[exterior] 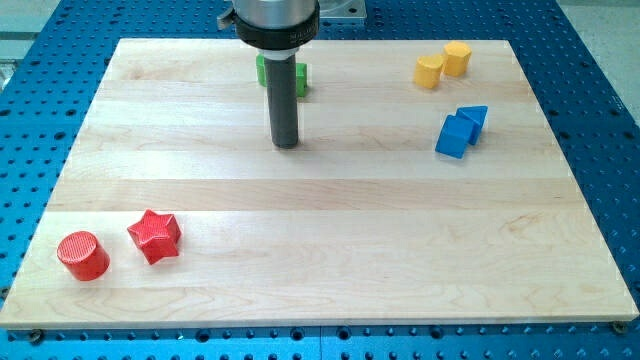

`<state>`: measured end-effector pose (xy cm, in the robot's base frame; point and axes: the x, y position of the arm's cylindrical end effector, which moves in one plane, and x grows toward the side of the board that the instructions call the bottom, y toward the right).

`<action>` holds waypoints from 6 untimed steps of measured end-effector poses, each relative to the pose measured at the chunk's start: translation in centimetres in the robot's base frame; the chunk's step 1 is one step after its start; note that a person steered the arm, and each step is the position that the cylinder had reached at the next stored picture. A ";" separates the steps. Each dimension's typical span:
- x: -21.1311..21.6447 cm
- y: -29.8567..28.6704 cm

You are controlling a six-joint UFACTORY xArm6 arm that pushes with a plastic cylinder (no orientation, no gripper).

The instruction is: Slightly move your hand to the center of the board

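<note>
My tip (287, 144) rests on the wooden board (320, 260) a little above its centre, toward the view's top. A green block (298, 80) sits just behind the rod, mostly hidden by it. Two yellow blocks (442, 65) lie at the top right. Two blue blocks (461, 131) touch each other at the right, well right of the tip. A red star (154, 236) and a red cylinder (83, 255) lie at the bottom left, far from the tip. The tip touches no block.
The board lies on a blue perforated table (40, 110). The arm's dark round mount (275, 20) hangs over the board's top edge.
</note>
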<state>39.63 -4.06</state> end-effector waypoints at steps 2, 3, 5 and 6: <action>-1.0 0.0; -2.4 0.2; -2.5 1.0; -2.5 1.0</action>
